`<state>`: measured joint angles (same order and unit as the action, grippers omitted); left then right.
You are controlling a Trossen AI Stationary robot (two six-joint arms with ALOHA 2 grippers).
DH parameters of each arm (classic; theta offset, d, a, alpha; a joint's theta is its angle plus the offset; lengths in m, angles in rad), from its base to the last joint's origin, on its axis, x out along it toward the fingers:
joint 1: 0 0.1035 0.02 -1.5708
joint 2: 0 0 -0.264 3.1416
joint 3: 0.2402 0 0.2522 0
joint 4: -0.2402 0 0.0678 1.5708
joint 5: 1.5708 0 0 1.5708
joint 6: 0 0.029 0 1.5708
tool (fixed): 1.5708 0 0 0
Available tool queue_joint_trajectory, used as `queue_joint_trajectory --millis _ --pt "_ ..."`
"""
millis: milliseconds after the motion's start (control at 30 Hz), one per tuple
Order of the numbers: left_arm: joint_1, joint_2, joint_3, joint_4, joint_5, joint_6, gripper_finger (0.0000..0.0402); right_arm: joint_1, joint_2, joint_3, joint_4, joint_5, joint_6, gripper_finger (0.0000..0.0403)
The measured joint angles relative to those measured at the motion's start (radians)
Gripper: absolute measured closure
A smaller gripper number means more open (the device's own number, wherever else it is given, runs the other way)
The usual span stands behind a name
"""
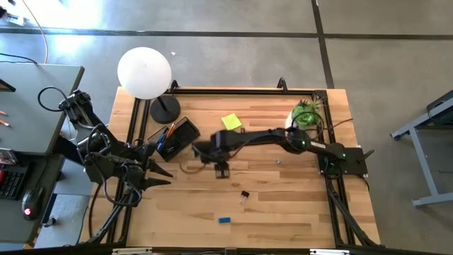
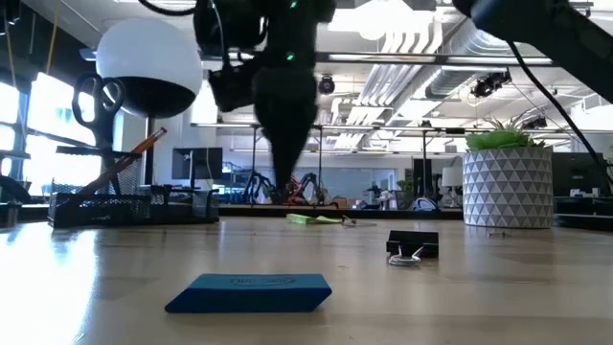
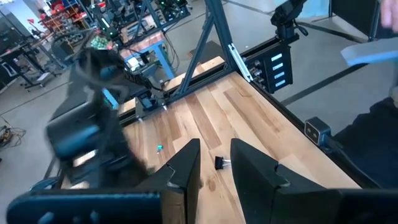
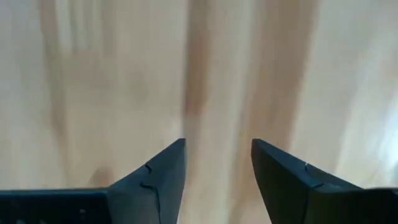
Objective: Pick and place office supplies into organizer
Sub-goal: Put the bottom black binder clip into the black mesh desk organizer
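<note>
Scissors [image 2: 93,101] upright in organizer [image 2: 115,206]: low view only

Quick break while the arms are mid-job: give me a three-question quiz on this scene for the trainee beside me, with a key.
1. True or false: the yellow sticky-note pad already lies inside the organizer.
2. Which item lies nearest the table's front edge? A) binder clip B) blue eraser C) potted plant
3. Fill in: the right gripper points down at bare wood, its fingers apart and holding ____.

Key: 1 false, the pad lies on the wood between organizer and plant; 2 B; 3 nothing.
</note>
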<state>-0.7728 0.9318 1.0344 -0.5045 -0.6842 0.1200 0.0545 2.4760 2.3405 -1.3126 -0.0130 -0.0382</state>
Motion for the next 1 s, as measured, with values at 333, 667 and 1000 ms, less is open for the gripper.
queue_joint_trajectory --millis 333,667,1000 --pt "0.000 0.000 0.000 0.005 0.000 0.007 0.0323 0.208 0.000 0.000 -0.156 0.015 0.187 0.0262" --pt "0.000 0.000 0.000 0.007 0.012 0.090 0.0323 0.337 0.001 0.000 -0.254 0.112 0.218 0.0269" --pt "0.000 0.000 0.000 0.059 -0.002 0.105 0.0323 0.378 0.002 0.000 -0.169 0.176 0.133 0.0269"
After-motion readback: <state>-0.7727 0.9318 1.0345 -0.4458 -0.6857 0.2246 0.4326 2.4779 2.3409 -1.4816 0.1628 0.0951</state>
